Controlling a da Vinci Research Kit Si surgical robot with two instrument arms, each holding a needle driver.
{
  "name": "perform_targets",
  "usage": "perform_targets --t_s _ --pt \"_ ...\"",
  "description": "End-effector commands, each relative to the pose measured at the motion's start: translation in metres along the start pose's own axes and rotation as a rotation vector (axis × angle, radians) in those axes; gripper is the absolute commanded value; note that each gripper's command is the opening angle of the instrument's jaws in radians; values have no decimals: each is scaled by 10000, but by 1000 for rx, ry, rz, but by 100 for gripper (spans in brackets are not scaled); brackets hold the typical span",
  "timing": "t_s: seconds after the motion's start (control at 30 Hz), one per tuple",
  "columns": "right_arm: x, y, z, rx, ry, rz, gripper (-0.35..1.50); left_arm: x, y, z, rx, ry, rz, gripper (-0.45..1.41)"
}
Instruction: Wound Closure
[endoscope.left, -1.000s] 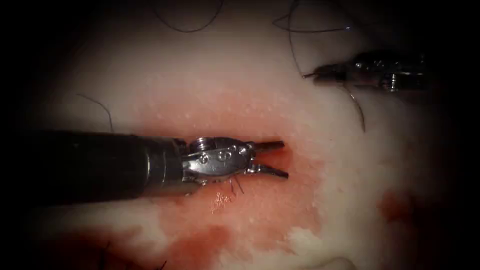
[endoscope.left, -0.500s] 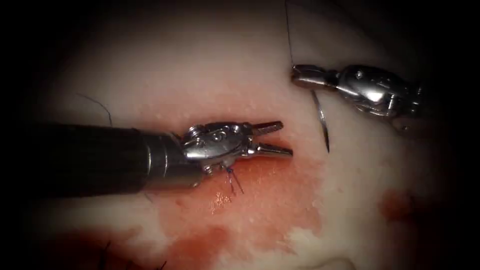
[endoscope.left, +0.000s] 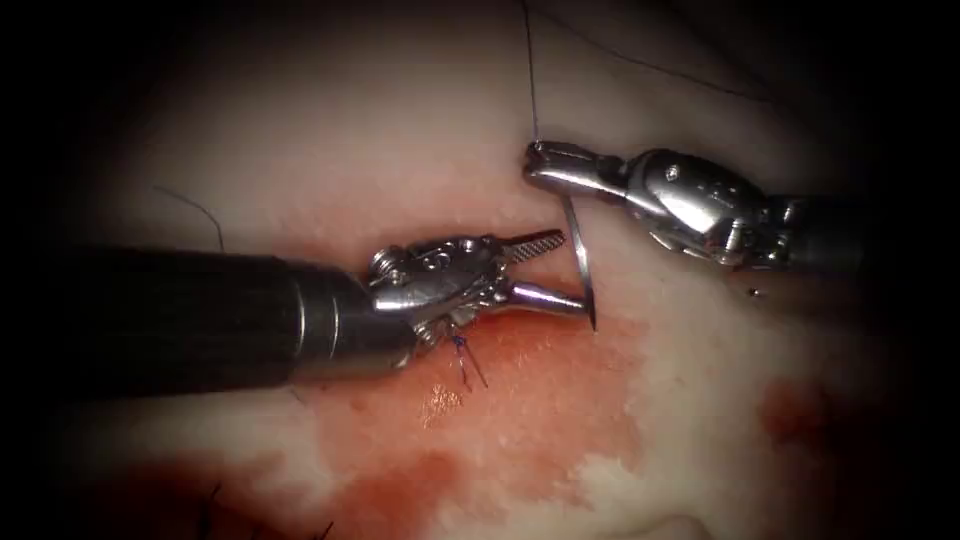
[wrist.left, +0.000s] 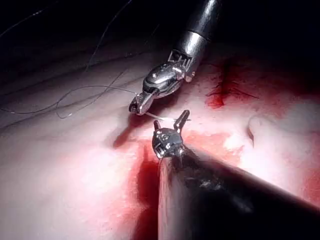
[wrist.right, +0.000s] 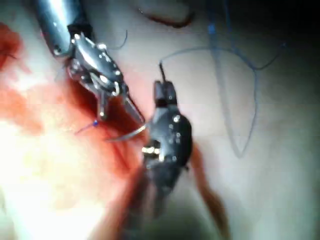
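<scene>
Endoscope: my right pincer (endoscope.left: 535, 165) is clamped on the needle (endoscope.left: 581, 268) at its thread end, with the thread (endoscope.left: 530, 70) running up from there. The needle hangs over the tissue (endoscope.left: 400, 130), tip at the fluid's (endoscope.left: 540, 400) edge, not in it. My left pincer (endoscope.left: 560, 272) gapes, holding nothing.

Left wrist: left pincer (wrist.left: 184, 120) spread beside the needle (wrist.left: 162, 118).

Right wrist: right pincer (wrist.right: 164, 92) gripping the needle (wrist.right: 127, 135).

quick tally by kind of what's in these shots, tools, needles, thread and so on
tools: 2, left tool fingers open, holding nothing; right tool shut on the needle's end
needle: 1, hanging over the tissue, not in it
thread: 1
cut ends of thread: several
tissue: 1
total: 5, plus the cut ends
</scene>
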Motion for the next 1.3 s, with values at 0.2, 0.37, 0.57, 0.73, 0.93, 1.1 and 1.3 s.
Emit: perform_targets --t_s 0.2,0.37,0.57,0.73,0.93,1.1,1.3 --pt "3 -2 10 1 41 4 -35 -3 -4 6 -4 -3 2 89" --pt "14 -8 14 -1 80 15 -35 -4 -4 6 -11 -5 -4 89" --pt "18 -19 23 7 93 17 -35 -4 -4 5 -14 -6 -3 89" --pt "18 -25 21 25 102 17 -35 -3 -6 2 -19 -2 -9 86" --pt "19 -28 13 37 114 17 -35 -1 -4 -7 -89 -23 -28 -6" --pt "19 -29 13 38 132 18 -35 4 0 -15 -137 -40 -36 -45" --pt "20 -32 15 40 135 24 -35 7 1 -18 -161 -49 -36 -45"
